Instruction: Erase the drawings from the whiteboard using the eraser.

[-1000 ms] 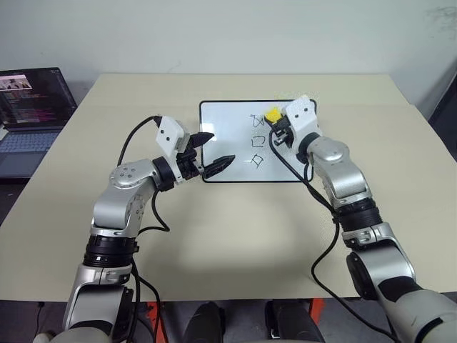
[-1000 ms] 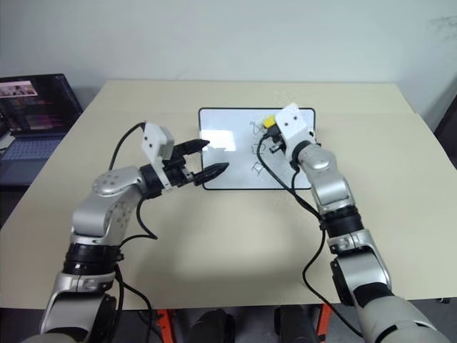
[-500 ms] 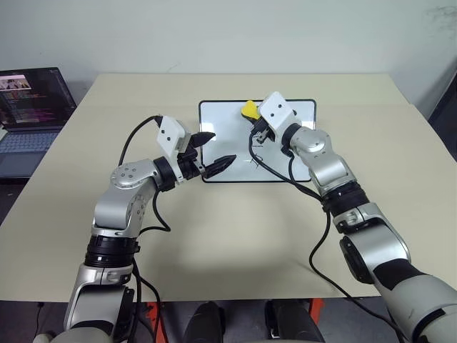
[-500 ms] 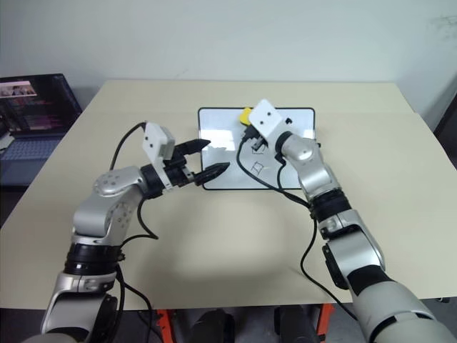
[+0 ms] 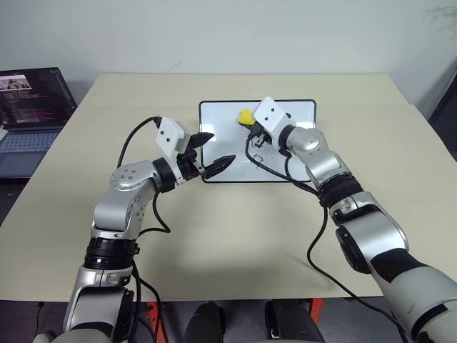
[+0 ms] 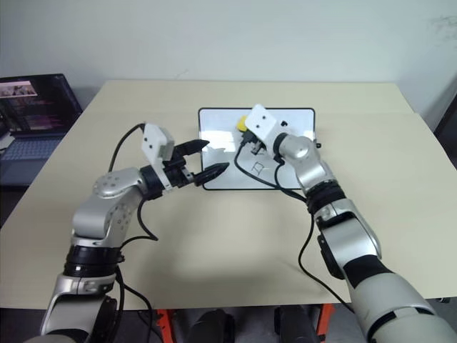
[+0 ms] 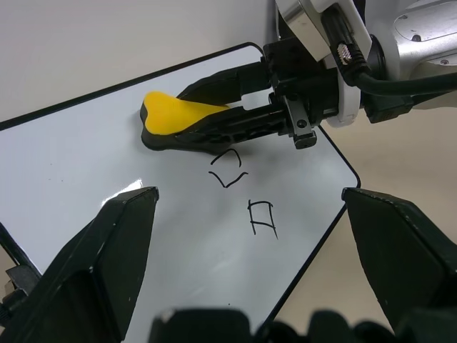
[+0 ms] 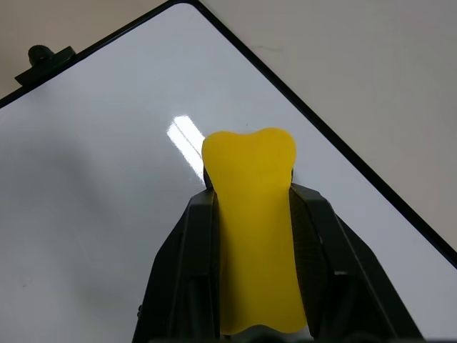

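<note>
I see the whiteboard [image 5: 221, 143] lying flat mid-table [image 5: 235, 236], glossy white, thin black frame, rounded corners. My right gripper [image 7: 214, 118] is clamped on the eraser [image 8: 253, 229], a bright yellow oblong block with a dark underside, sitting on the board's far part, just above the drawings. Two drawings [image 7: 246, 193] visible in black marker: a broken, half-gone outline [image 7: 228, 168] right beside the eraser and a rough rectangle [image 7: 262, 216] nearer me. My left gripper [image 5: 212, 150] hangs over the board's near left corner, fingers spread wide, holding nothing. Laptop [image 5: 32, 107] far left, off the table.
</note>
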Controlling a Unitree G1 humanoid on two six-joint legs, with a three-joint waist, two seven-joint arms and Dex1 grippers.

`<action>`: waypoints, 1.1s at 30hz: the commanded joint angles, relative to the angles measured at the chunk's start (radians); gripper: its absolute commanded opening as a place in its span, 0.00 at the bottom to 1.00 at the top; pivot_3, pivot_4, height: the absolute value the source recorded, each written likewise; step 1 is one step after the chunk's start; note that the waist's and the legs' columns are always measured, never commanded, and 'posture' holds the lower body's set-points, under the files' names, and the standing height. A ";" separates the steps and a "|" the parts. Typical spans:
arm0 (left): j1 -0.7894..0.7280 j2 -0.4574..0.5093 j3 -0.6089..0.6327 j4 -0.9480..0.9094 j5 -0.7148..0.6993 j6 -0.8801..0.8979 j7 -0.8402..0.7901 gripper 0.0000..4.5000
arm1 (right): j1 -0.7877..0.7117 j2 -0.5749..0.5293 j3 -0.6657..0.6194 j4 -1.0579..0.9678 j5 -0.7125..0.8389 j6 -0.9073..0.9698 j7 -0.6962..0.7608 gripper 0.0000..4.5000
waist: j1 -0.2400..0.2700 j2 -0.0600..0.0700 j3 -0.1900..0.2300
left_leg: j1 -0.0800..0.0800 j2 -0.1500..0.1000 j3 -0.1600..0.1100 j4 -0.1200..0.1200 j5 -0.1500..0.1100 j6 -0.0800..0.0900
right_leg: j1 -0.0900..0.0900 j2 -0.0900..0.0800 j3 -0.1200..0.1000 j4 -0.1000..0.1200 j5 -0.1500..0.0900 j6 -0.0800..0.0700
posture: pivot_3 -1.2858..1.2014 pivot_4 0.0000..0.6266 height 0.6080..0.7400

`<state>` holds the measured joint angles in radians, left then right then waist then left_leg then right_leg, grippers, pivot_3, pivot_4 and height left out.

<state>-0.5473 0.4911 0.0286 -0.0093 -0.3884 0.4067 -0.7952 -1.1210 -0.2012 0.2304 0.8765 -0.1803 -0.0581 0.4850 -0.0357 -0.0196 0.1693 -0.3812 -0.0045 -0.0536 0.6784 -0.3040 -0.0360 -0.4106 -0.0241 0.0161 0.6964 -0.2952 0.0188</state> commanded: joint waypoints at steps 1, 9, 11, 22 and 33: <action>-0.008 0.003 0.019 -0.038 -0.007 -0.015 0.006 1.00 | 0.013 -0.013 -0.017 -0.029 0.010 0.043 0.025 0.23 | 0.000 0.000 0.000 | 0.000 0.000 0.000 0.000 0.000 0.000 | 0.000 0.000 0.000 0.000 0.000 0.000 | 0.52 0.24 1.00; -0.032 -0.012 0.014 -0.016 -0.005 -0.025 0.003 1.00 | 0.202 -0.085 -0.028 -0.266 0.020 0.198 0.078 0.23 | 0.006 0.000 0.000 | 0.001 0.000 -0.001 0.001 0.000 0.001 | 0.002 0.000 -0.001 0.000 0.000 0.000 | 0.52 0.24 1.00; -0.032 -0.015 0.011 -0.014 -0.005 -0.025 0.001 1.00 | 0.241 -0.112 -0.034 -0.321 0.019 0.230 0.084 0.23 | 0.007 0.000 0.000 | 0.002 -0.001 -0.001 0.001 0.000 0.001 | 0.003 -0.001 -0.001 0.000 0.000 0.000 | 0.52 0.24 1.00; -0.064 -0.033 -0.002 0.026 0.004 -0.040 -0.013 1.00 | 0.275 -0.166 -0.046 -0.395 0.034 0.295 0.063 0.23 | 0.009 -0.001 -0.001 | 0.004 -0.001 -0.002 0.002 0.000 0.001 | 0.005 -0.001 -0.002 0.000 0.000 0.001 | 0.52 0.24 1.00; -0.053 -0.026 0.004 0.015 0.002 -0.042 -0.015 1.00 | 0.238 -0.140 -0.052 -0.396 0.055 0.291 0.056 0.23 | 0.007 -0.001 -0.001 | 0.004 -0.001 -0.002 0.002 0.000 0.001 | 0.005 0.000 -0.001 0.000 0.001 0.001 | 0.52 0.24 1.00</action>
<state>-0.5934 0.4586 0.0250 0.0437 -0.3862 0.3820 -0.8096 -0.8609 -0.3338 0.2155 0.4624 -0.1259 0.2046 0.5664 -0.0285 -0.0204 0.1688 -0.3775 -0.0057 -0.0555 0.6802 -0.3040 -0.0354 -0.4053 -0.0246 0.0148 0.6967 -0.2944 0.0198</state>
